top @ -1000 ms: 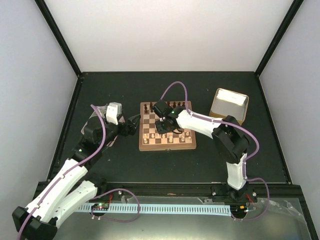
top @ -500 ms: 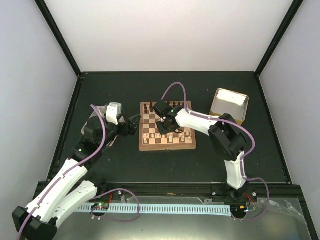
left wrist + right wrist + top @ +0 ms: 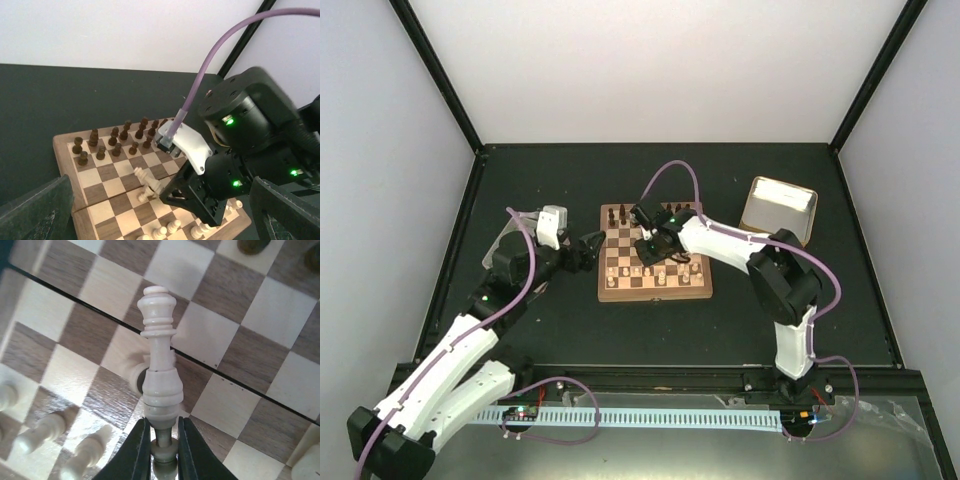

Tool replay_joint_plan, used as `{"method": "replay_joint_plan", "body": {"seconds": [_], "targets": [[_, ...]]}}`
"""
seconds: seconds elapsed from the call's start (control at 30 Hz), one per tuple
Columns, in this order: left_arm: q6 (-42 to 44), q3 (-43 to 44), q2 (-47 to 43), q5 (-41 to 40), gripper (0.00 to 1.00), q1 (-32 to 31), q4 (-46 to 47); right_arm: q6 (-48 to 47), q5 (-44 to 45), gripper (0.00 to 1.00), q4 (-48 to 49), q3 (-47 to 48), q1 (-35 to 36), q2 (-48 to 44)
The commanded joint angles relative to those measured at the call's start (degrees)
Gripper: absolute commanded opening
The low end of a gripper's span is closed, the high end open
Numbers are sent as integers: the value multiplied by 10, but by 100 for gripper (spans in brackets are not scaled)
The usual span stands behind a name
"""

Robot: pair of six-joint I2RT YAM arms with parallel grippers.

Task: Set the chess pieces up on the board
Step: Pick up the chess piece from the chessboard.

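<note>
1. Gripping the lower end of a tall pale cream piece [image 3: 159, 365], the right gripper [image 3: 164, 452] has its two fingers [image 3: 137, 452] clamped on it from either side.
2. The piece leans away from the gripper. Its collared head lies over the dark seam that crosses the middle of the chessboard [image 3: 235, 325]. Whether it touches the squares cannot be told.
3. A second rounded pale shape shows just behind the piece's stem, too hidden to name.
4. From overhead, the right gripper sits above the central squares of the chessboard, with the right arm reaching in from the near right.
5. Pale cream pawns [image 3: 42, 432] stand blurred at the lower left of the right wrist view. Overhead they occupy the board's near rows.
6. Dark brown pieces [image 3: 115, 137] stand upright in two rows along the far edge of the board.
7. The left gripper [image 3: 588, 250] hangs just beside the board's left rim, over the black table [image 3: 570, 330]. Its jaws are spread wide with nothing between them.
8. In the left wrist view, that gripper's own fingers [image 3: 42, 210] frame the scene at the bottom corners, looking across the board at the right gripper and its held piece.
9. A shallow metal tray [image 3: 782, 190] lies on the table to the right of the board, well apart from it.
</note>
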Motion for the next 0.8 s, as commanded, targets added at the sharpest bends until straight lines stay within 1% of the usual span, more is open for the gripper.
{"method": "replay_joint_plan", "body": {"seconds": [0.0, 0.13, 0.3, 0.47, 0.57, 0.77], "targets": [[-41, -13, 11, 27, 98, 4, 34, -30, -12, 3, 47, -15, -1, -55], [-91, -24, 30, 38, 96, 5, 48, -34, -16, 3, 72, -38, -2, -79], [-147, -24, 78, 66, 90, 5, 62, -42, -19, 2, 116, -78, -4, -106], [-192, -16, 141, 105, 83, 4, 89, -54, -55, 2, 160, -108, -13, -129], [-221, -6, 190, 136, 79, 4, 125, -63, -71, 2, 182, -122, -17, -136], [-260, 46, 299, 177, 73, 4, 156, -81, -96, 2, 229, -153, -28, -149]]}}
